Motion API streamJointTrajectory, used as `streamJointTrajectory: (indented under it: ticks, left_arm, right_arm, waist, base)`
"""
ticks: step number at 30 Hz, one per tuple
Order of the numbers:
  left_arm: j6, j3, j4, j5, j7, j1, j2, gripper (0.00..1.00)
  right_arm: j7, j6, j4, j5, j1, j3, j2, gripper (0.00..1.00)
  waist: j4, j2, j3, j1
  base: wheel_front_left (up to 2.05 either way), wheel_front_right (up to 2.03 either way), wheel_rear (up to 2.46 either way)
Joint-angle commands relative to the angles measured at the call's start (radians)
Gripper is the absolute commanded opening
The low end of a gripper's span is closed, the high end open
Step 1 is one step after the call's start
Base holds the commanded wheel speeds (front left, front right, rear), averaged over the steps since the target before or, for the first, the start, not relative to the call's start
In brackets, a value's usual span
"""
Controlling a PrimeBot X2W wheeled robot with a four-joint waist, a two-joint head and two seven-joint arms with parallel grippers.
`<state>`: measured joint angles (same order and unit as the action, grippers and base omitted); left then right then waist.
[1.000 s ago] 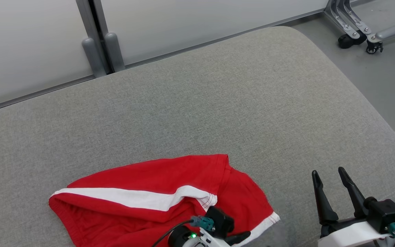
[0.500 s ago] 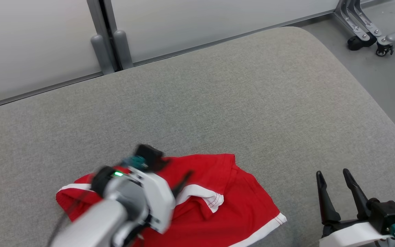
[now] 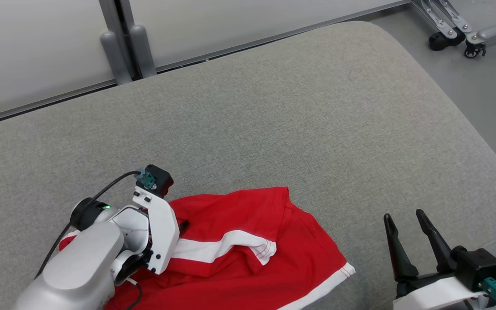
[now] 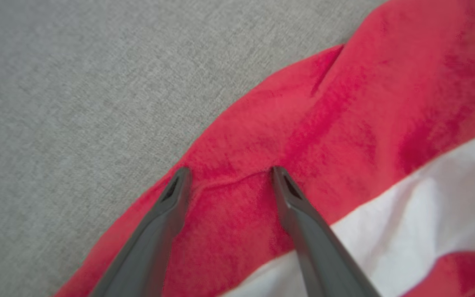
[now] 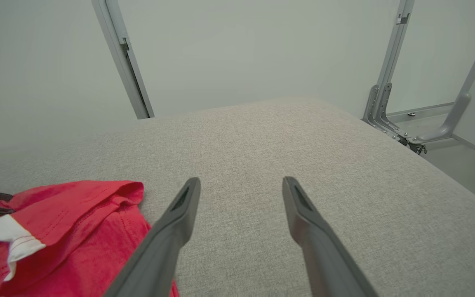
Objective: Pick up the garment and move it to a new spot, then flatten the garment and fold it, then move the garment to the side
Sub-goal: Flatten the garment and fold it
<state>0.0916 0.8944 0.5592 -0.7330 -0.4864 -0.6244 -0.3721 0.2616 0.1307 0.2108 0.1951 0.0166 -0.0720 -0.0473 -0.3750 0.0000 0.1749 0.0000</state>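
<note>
Garment [image 3: 248, 211] on grey cushion [image 3: 274, 120], open surface toward far rounded edge

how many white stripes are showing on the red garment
2: a middle stripe across the garment, and a hem stripe at the edge nearest the right gripper. Folds or the left arm may hide more.

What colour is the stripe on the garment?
White, running across the red garment; the stripe shows best in the head view.
</note>
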Motion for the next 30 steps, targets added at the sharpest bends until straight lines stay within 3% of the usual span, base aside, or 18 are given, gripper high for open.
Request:
streamJointTrajectory:
  ticks: [1, 4, 9, 12, 21, 24, 25, 27, 30]
  left_arm:
    - [0.012, 0.018, 0.014, -0.004, -0.019, 0.002, -0.002, 0.00]
    - [0.015, 0.029, 0.029, 0.010, 0.000, -0.010, -0.005, 0.00]
    - [-0.078, 0.001, 0.073, 0.098, 0.157, -0.087, -0.007, 0.00]
    - [-0.109, -0.010, 0.118, 0.133, 0.239, -0.135, 0.008, 0.00]
    - [-0.143, -0.038, 0.293, 0.191, 0.434, -0.277, 0.026, 0.00]
    - [-0.134, -0.041, 0.358, 0.189, 0.479, -0.289, 0.039, 0.00]
    - [-0.131, -0.047, 0.376, 0.180, 0.494, -0.290, 0.048, 0.15]
    - [-0.131, -0.054, 0.408, 0.178, 0.538, -0.296, 0.054, 1.00]
    - [-0.145, -0.089, 0.427, 0.150, 0.641, -0.283, 0.076, 1.00]
  right_arm:
    - [0.005, 0.000, 0.001, 0.008, 0.005, 0.004, -0.006, 1.00]
    - [0.005, 0.000, -0.001, 0.011, 0.002, 0.010, -0.006, 1.00]
    - [0.005, 0.000, -0.009, 0.016, 0.016, 0.011, -0.006, 1.00]
    - [0.005, 0.000, -0.009, 0.015, 0.027, 0.004, -0.006, 1.00]
    - [0.005, 0.000, -0.005, 0.012, 0.057, -0.023, -0.006, 1.00]
    - [0.005, 0.000, 0.001, 0.008, 0.057, -0.027, -0.006, 1.00]
    - [0.005, 0.000, 0.002, 0.008, 0.056, -0.029, -0.006, 1.00]
    - [0.005, 0.000, 0.004, 0.008, 0.058, -0.029, -0.006, 1.00]
    - [0.005, 0.000, -0.004, 0.002, 0.060, -0.017, -0.006, 1.00]
  waist:
    - [-0.004, 0.0000, 0.004, 0.0000]
    - [-0.007, 0.0000, 0.015, 0.0000]
    - [-0.008, 0.0000, 0.043, 0.0000]
    - [-0.011, 0.0000, 0.061, 0.0000]
    - [-0.037, 0.0000, 0.095, 0.0000]
    - [-0.046, 0.0000, 0.093, 0.0000]
    - [-0.048, 0.0000, 0.092, 0.0000]
    - [-0.050, 0.0000, 0.091, 0.0000]
    - [-0.039, 0.0000, 0.078, 0.0000]
  base:
    - [0.00, 0.00, 0.00]
    - [0.00, 0.00, 0.00]
    - [0.00, 0.00, 0.00]
    - [0.00, 0.00, 0.00]
    - [0.00, 0.00, 0.00]
    - [0.00, 0.00, 0.00]
    - [0.00, 0.00, 0.00]
    - [0.00, 0.00, 0.00]
    - [0.00, 0.00, 0.00]
